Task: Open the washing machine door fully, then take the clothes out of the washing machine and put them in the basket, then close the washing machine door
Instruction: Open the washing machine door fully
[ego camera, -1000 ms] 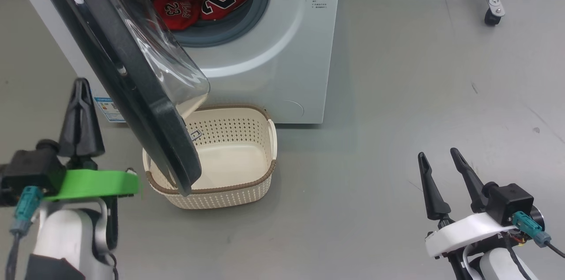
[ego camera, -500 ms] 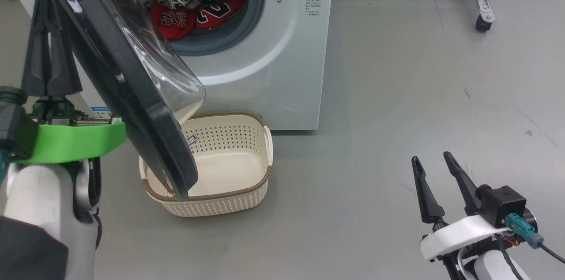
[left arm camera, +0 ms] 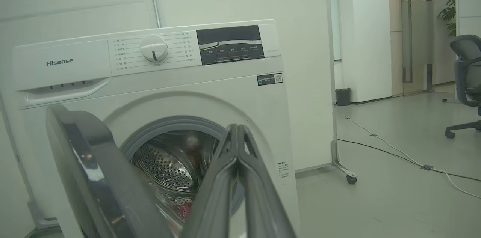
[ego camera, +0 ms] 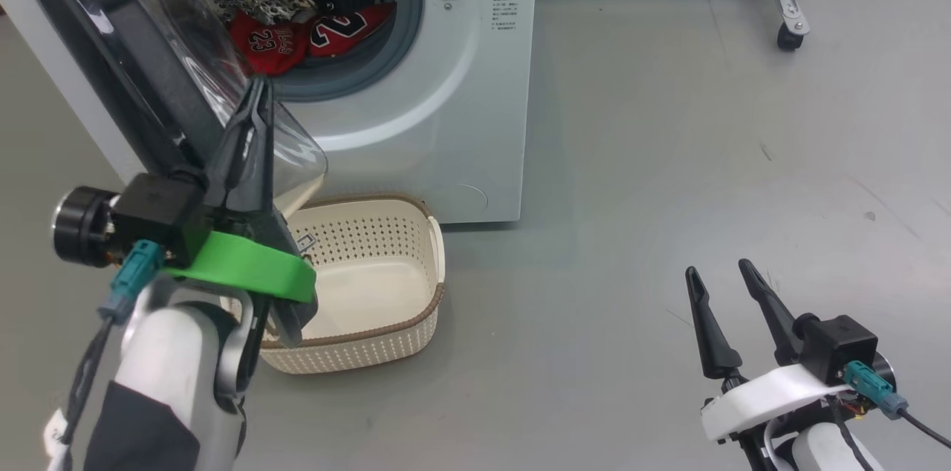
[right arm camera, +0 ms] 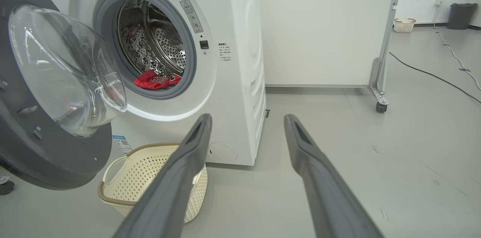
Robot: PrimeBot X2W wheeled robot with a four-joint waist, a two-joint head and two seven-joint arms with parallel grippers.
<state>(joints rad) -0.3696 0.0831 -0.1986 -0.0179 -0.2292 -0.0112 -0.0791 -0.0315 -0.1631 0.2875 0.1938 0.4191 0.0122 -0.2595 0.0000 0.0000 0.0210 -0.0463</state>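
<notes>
At the glass side of the part-open washing machine door (ego camera: 126,77), left gripper (ego camera: 258,92) sits pinched together, likely as a blunt pusher to swing it wider; right gripper (ego camera: 719,270) hangs spread and empty; clothes (ego camera: 297,40) lie inside the washing machine (ego camera: 461,122), basket (ego camera: 371,352) below the door.
</notes>
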